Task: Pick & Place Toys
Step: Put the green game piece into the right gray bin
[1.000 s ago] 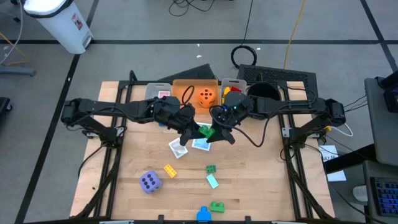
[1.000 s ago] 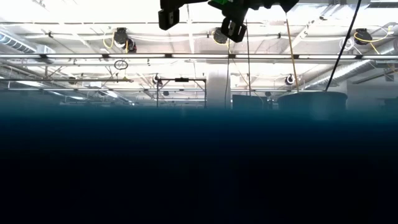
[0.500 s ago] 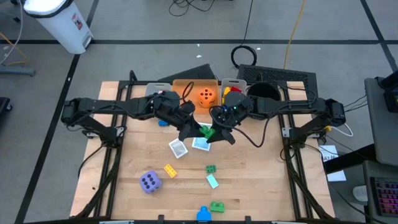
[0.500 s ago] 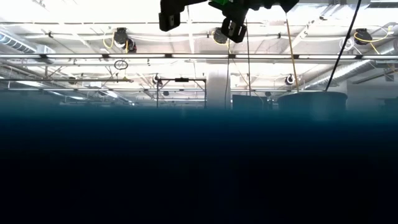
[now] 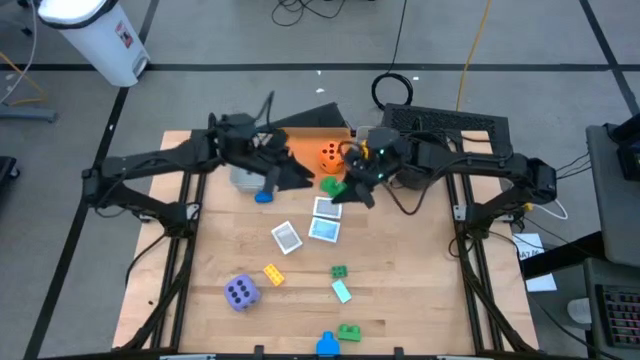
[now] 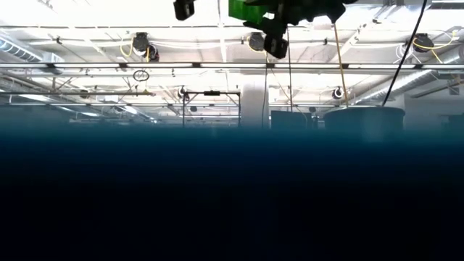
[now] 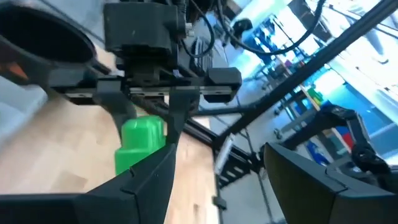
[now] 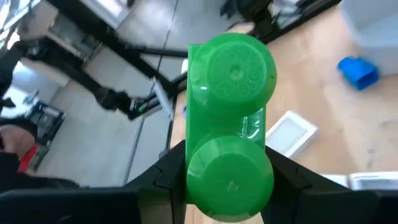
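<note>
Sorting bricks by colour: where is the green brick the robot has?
The right gripper holds the green brick above the table's far side, beside the orange die.

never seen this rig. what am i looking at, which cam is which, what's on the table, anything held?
Two dark robot arms at a wooden table. The overhead picture shows everything; the table-level one sees mostly the room, with the grippers hanging in from above; the other two come from cameras on each wrist.

The right gripper is shut on a green brick, carried in the air near the orange bin, which holds an orange die. The left gripper is open and empty, beside the grey bin.

On the table: a blue brick by the grey bin, three cards, a purple die, a yellow brick, and more green and blue bricks near the front edge.
</note>
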